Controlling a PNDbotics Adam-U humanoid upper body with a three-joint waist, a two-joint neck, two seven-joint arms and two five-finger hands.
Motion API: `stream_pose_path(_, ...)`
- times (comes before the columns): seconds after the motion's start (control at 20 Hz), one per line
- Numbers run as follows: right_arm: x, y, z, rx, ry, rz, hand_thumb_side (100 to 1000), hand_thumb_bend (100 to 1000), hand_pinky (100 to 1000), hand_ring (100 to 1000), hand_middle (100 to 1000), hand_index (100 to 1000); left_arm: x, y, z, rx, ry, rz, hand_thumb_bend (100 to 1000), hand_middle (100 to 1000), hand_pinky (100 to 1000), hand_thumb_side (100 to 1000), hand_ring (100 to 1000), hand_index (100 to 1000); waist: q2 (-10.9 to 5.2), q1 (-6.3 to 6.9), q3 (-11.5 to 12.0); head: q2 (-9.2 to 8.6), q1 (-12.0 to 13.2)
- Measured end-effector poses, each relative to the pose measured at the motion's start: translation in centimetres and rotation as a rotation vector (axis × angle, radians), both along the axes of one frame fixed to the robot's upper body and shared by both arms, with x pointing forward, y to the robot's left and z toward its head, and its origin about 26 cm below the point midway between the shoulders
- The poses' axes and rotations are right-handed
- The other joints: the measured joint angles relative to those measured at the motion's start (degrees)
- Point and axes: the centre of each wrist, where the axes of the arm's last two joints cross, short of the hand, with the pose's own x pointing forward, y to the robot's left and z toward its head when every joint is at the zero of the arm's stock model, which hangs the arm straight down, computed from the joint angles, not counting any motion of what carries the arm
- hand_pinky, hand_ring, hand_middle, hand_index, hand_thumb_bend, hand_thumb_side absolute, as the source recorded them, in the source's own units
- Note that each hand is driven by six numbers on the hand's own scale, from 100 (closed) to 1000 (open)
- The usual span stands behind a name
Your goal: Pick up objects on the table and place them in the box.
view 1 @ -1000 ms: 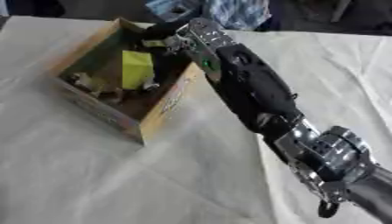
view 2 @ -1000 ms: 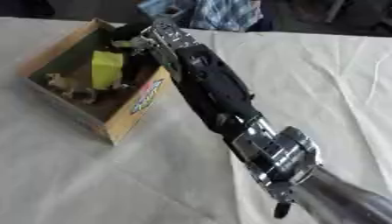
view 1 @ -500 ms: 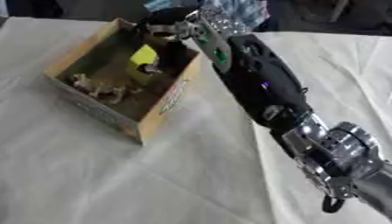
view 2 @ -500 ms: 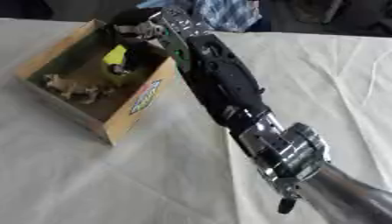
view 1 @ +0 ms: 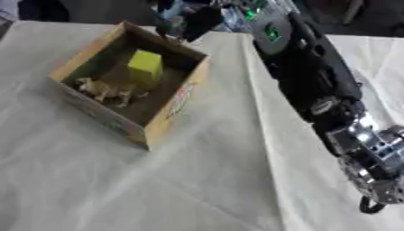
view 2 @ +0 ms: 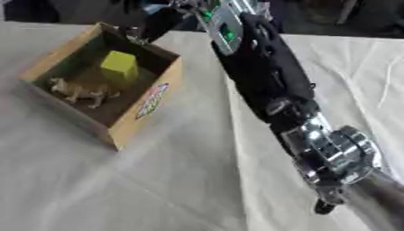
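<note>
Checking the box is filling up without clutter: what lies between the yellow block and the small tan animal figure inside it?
Nothing: in the left eye view the yellow block and tan animal figure sit close together on the box floor.

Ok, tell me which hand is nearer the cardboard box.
Right. The right hand hangs just beyond the far corner of the cardboard box, its arm reaching in from the lower right. The left hand shows in neither view.
</note>
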Motion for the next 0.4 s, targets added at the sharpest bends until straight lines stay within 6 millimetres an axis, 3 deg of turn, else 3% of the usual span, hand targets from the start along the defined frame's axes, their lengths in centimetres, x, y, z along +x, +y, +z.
stream_pose_path(0.4, -5.8, -3.8, 1.4, 0.182, -0.053, 0.066, 502, 100, 899, 771, 739, 899, 0.0, 0.3, 0.0, -0.004, 0.001, 0.018, 269, 1000, 605, 981, 933, 651, 0.0, 0.27, -0.7, 0.24, 1.2)
